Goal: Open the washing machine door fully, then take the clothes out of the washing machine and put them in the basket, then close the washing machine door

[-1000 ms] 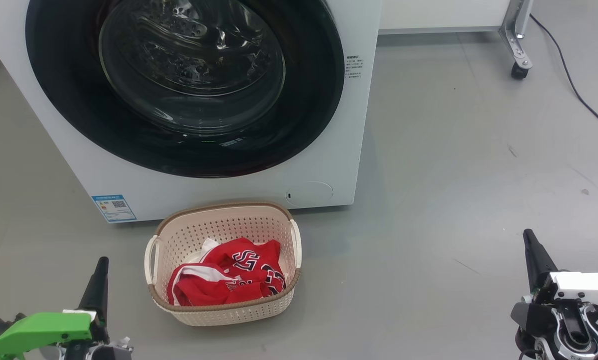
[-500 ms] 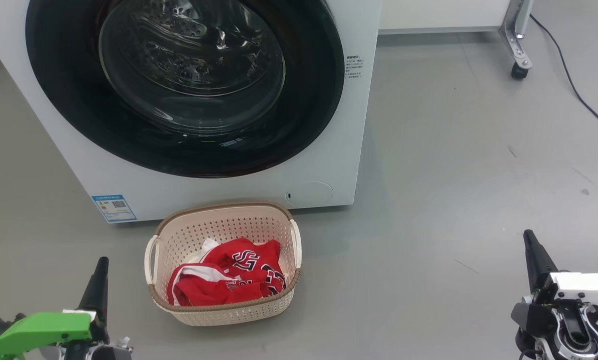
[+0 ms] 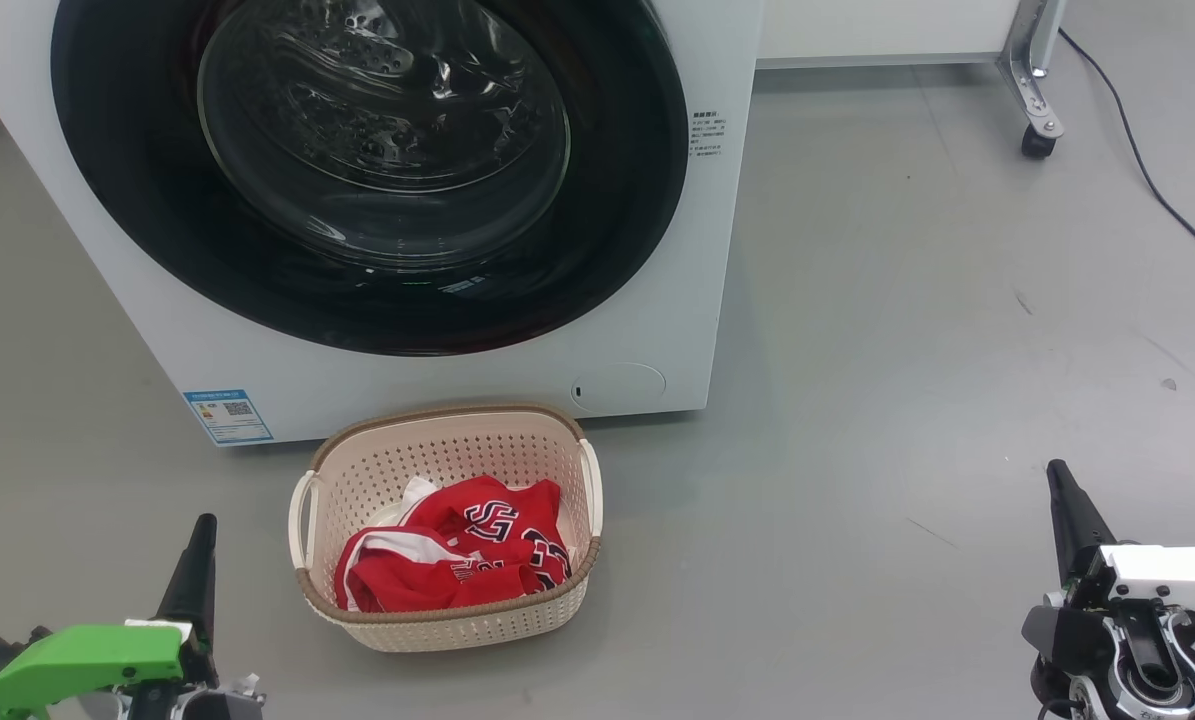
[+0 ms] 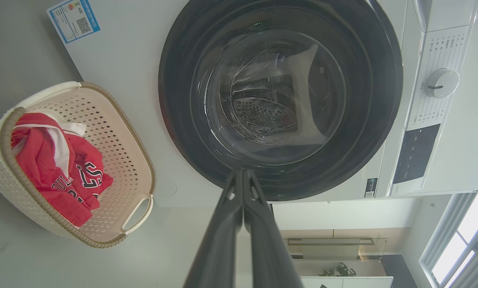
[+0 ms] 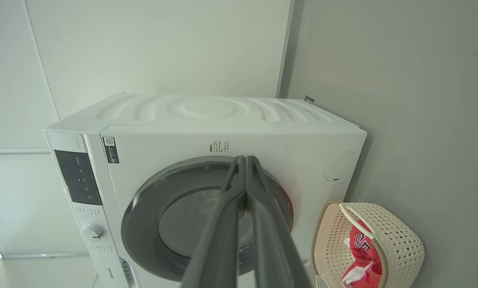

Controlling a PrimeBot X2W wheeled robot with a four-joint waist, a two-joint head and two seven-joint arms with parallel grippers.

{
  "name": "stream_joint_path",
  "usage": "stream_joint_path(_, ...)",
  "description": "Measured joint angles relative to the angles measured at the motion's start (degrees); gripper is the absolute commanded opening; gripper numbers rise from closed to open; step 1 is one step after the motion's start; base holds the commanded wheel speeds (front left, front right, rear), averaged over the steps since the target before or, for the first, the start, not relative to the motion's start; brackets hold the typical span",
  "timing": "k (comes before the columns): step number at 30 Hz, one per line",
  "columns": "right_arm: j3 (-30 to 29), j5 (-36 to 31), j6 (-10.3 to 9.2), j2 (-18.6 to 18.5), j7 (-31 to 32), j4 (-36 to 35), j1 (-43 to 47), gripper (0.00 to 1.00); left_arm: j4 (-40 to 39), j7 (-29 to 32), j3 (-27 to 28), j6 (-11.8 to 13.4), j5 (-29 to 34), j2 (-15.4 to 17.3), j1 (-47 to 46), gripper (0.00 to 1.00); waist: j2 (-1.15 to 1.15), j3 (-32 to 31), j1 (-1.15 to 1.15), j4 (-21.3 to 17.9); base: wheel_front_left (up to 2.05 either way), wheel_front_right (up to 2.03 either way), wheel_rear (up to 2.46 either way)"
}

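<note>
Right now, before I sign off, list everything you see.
washing machine: one, white, straight ahead
washing machine door: one, black rim, clear glass, shut
basket: one, cream, floor before the machine
clothes: one heap, red, inside the basket
label: one, blue, machine's lower left front
dial: one, white, control panel
wheeled leg: one, silver, far right
cable: one, black, floor far right
left gripper: one, dark, shut, empty, lower left
right gripper: one, dark, shut, empty, lower right

clothes (image 3: 447, 565) in basket (image 3: 447, 625), before washing machine (image 3: 647, 300)
</note>
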Motion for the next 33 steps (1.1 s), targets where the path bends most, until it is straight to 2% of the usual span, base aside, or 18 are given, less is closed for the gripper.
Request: stream_joint_path(33,-0.23,0.0,0.08,0.04,0.43,0.24,-0.03,0.0,0.02,0.02,0.12,0.0,0.0,0.0,-0.02,0.0,0.0,0.0,0.0,0.0,0.0,0.0,0.0)
